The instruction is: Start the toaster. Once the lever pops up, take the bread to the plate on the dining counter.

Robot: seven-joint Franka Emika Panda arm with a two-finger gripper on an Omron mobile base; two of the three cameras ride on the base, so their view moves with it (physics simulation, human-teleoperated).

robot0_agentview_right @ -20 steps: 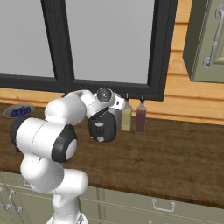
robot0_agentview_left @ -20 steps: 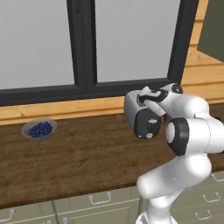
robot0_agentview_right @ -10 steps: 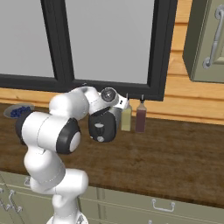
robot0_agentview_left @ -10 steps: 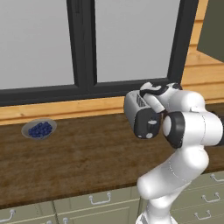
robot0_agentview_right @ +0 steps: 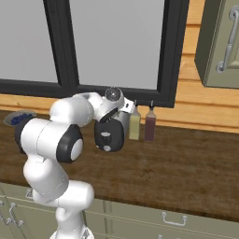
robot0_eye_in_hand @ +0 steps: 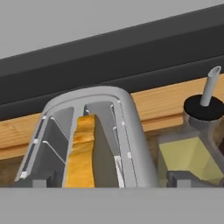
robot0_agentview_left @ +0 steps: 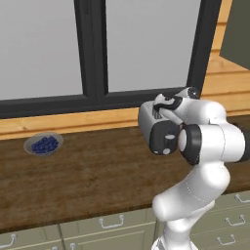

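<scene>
At centre of the left base view sits the small rounded silver-grey toaster (robot0_agentview_left: 158, 129) with its black end panel and pale round knob, on the dark brown wood-grain counter (robot0_agentview_left: 93, 180), with the white arm's wrist bent over its top. Seen from the hand view: two slots, with one light tan slice of bread (robot0_eye_in_hand: 82, 153) standing up out of the right-hand one, crust edge uppermost. Gripper (robot0_agentview_left: 166, 103) hovering just above the slots; whether the fingers are apart or together cannot be told. Judged early to midway: bread not yet lifted out, carrying to the plate all left; lever state hidden. Counted: one toaster, one slice, one grey bowl of blue berries (robot0_agentview_left: 44, 144) at left, two bottles (robot0_agentview_right: 142, 124) just beside the toaster.
</scene>
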